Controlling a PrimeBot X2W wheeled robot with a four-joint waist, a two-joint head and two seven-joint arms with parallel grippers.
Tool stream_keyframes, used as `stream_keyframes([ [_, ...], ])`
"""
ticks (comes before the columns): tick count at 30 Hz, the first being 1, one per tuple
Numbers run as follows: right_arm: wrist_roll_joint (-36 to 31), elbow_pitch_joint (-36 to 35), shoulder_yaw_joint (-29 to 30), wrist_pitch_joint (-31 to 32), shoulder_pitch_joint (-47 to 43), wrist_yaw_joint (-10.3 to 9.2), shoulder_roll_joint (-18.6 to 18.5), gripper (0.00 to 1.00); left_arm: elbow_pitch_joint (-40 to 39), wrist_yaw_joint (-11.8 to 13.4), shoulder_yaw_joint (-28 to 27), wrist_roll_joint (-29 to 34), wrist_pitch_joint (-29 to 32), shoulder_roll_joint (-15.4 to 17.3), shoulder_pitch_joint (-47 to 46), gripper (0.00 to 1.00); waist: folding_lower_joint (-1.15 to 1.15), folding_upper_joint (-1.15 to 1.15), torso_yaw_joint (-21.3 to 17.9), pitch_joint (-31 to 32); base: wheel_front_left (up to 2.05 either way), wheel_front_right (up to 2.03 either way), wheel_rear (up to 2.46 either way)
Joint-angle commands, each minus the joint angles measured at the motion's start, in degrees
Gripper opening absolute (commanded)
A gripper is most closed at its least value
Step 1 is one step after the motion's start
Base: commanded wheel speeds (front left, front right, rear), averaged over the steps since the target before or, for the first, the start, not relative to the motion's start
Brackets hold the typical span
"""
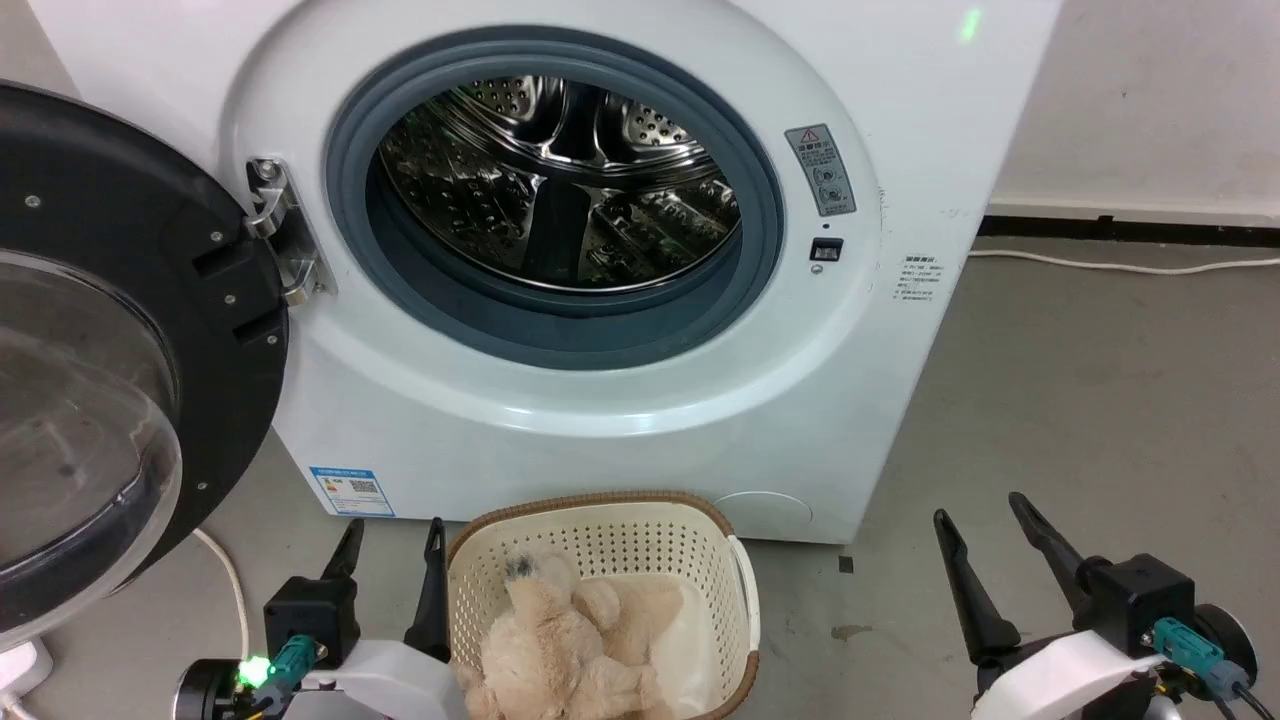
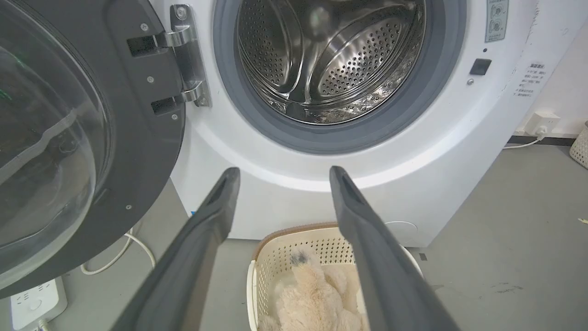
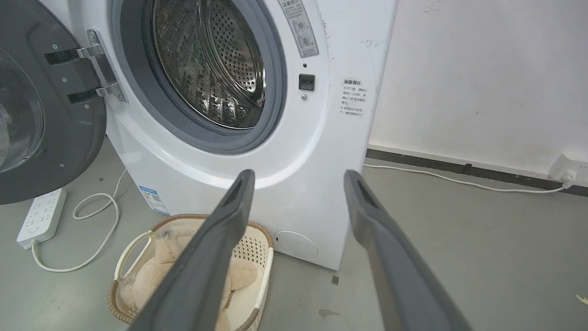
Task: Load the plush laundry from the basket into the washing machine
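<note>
The beige plush laundry (image 1: 570, 645) lies inside the cream basket (image 1: 610, 520) on the floor, right before the white washing machine (image 1: 620, 400). The washer's black-rimmed door (image 1: 120, 330) hangs wide open to the left, and the steel drum (image 1: 560, 185) holds nothing. My left gripper (image 1: 397, 535) is open just left of the basket, above floor level. My right gripper (image 1: 978, 507) is open too, well to the right of the basket. In the left wrist view the plush (image 2: 312, 299) and basket (image 2: 275, 248) lie low between my open fingers (image 2: 202, 239).
A white power strip (image 3: 41, 216) and its looped cable (image 3: 98, 216) lie on the grey floor under the open door. Another white cable (image 1: 1120, 265) runs along the wall's black skirting at the right. Bare concrete floor spreads right of the washer.
</note>
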State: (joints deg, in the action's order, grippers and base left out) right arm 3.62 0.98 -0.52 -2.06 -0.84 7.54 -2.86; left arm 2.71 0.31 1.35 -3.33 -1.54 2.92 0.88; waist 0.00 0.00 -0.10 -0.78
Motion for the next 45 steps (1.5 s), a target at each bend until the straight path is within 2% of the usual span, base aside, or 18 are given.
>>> stream_keyframes([
  [1,0.6,0.1,-0.1,-0.5,-0.6,-0.01,0.0,1.00,0.6,-0.2,0.3,-0.7,0.0,0.1,-0.9,1.00,0.00,0.00,-0.1,-0.3,0.00,0.00,0.00],
  [21,4.6,-1.3,0.0,-3.3,1.7,-0.02,0.0,1.00,14.5,-2.1,3.5,-5.6,6.6,1.9,-11.3,1.00,0.00,0.00,-3.0,-9.4,0.00,0.00,0.00],
  [35,7.2,-3.5,0.5,-4.9,2.9,-0.03,0.0,1.00,24.0,-2.7,5.3,-9.1,15.8,3.9,-19.2,1.00,0.00,0.00,-4.7,-18.3,0.00,0.00,0.00],
  [45,8.9,-5.1,0.6,-6.1,3.6,-0.03,0.0,1.00,28.9,-3.3,7.4,-10.7,19.7,5.7,-24.8,1.00,0.00,0.00,-5.4,-24.2,0.00,0.00,0.00],
])
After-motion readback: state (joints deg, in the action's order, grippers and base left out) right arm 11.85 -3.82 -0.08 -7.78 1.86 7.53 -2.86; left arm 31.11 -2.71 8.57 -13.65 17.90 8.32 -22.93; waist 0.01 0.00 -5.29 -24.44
